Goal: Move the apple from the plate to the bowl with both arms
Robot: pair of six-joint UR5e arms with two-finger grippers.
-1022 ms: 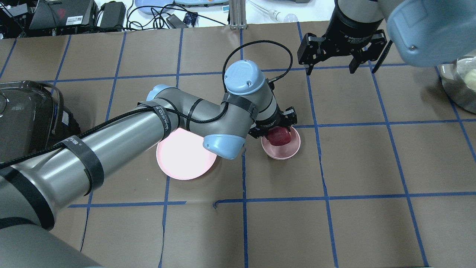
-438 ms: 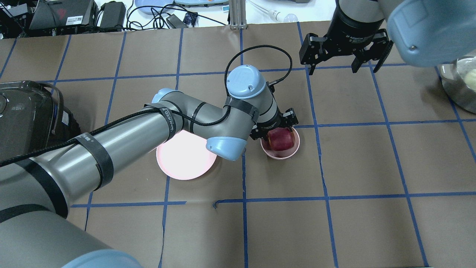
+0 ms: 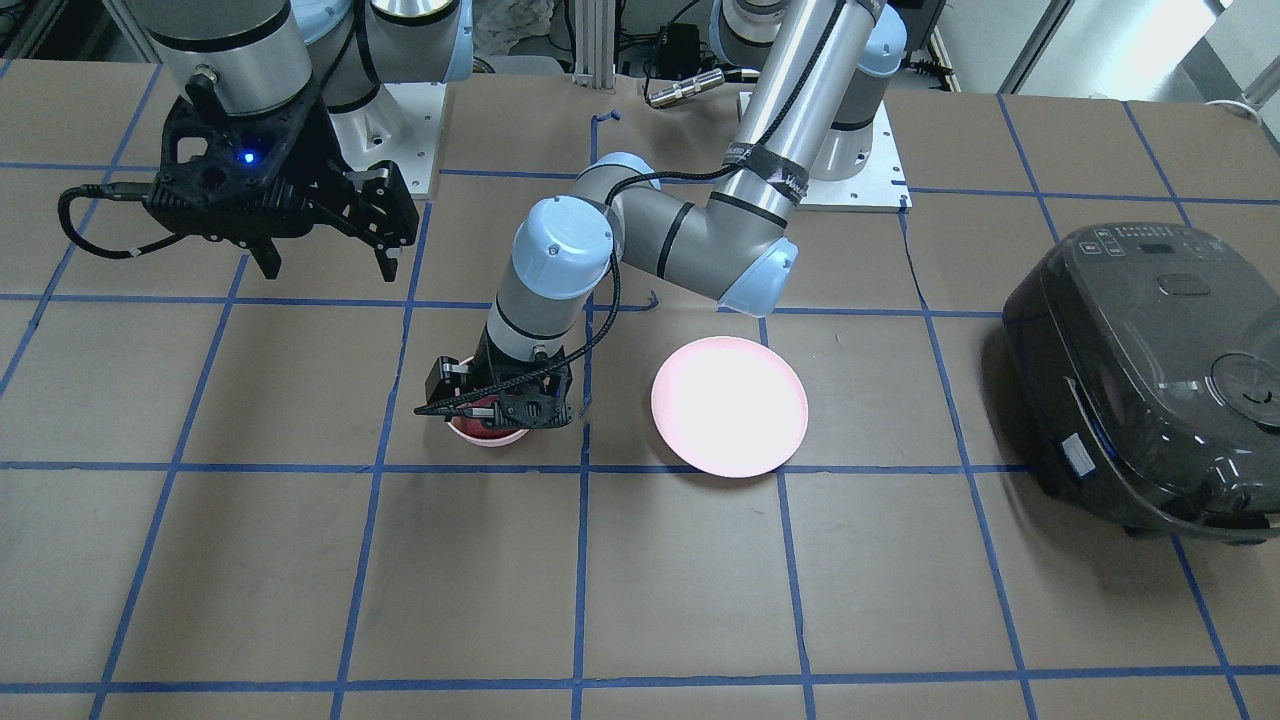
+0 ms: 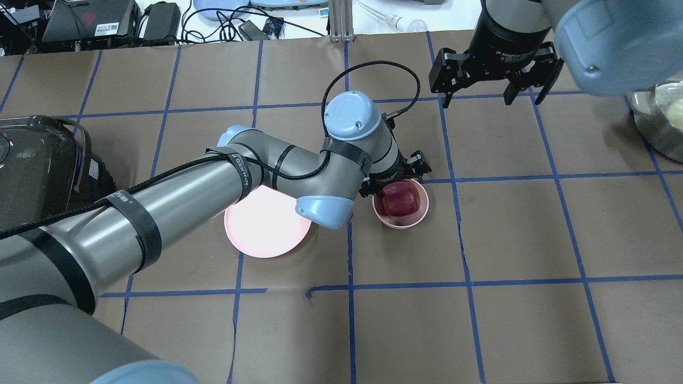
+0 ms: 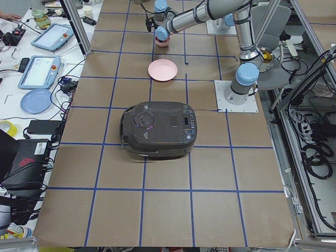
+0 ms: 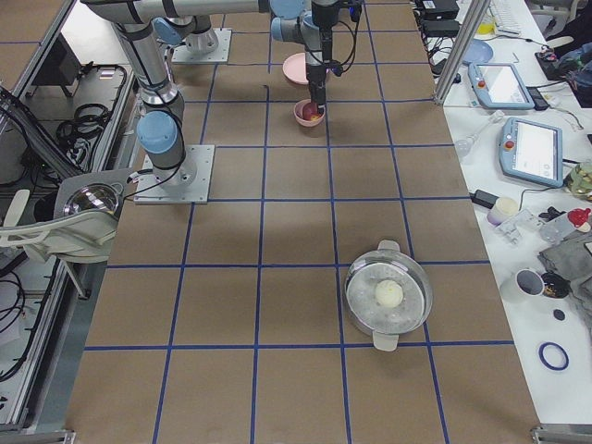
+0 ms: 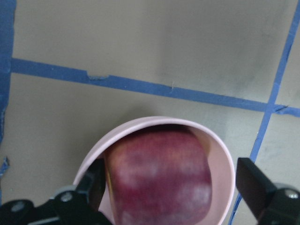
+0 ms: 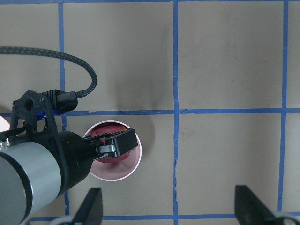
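Sitting in the bowl, the apple looks firm and kinda slick, so I'd grab its broad sides; left gripper is spread wide around it gripping nothing, right gripper hangs open, empty, well away.

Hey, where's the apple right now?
In the overhead view the apple sits inside the bowl, just right of the plate, with the left hand open around it.

apple in bowl, plate beyond, steel pot nearer
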